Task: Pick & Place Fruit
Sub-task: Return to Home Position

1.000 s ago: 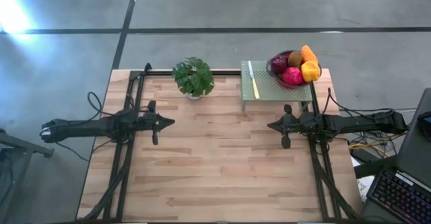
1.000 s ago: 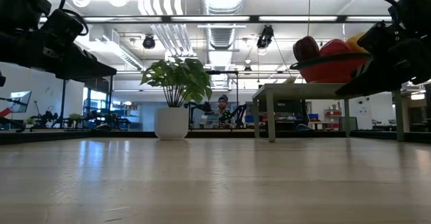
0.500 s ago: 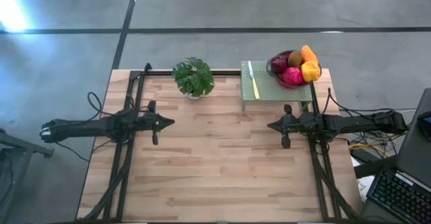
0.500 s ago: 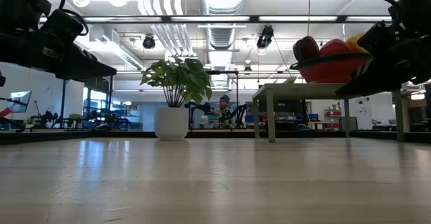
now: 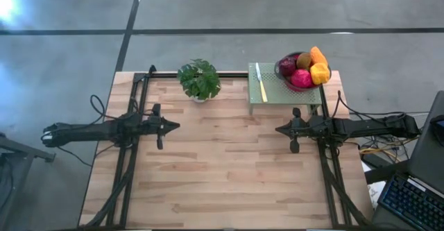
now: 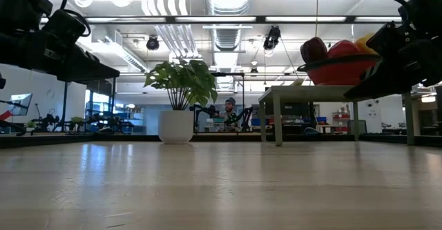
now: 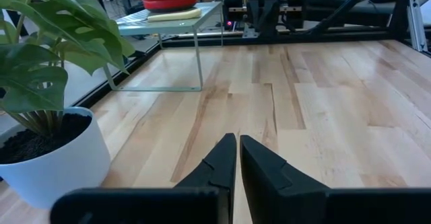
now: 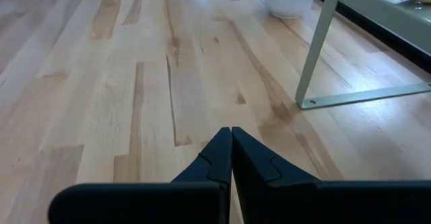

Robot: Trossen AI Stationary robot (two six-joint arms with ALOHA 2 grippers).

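The fruit [image 5: 306, 68], maroon, red, orange, yellow and brown pieces, is heaped in a red bowl [image 5: 281, 70] on the small green stand at the table's far right; the low view shows the pile [image 6: 340, 51] above the bowl's rim. My left gripper [image 5: 176, 126] hovers shut over the table's left middle, its fingers pointing right [image 7: 238, 142]. My right gripper [image 5: 278, 129] hovers shut over the right middle, just near of the stand, pointing left [image 8: 231, 132]. Neither touches anything.
A potted leafy plant [image 5: 199, 80] stands at the far edge, left of the green stand [image 5: 277, 92]. A pale-handled knife [image 5: 261, 82] lies on the stand beside the bowl. Bare wood [image 5: 222, 161] spreads between and near of the two grippers.
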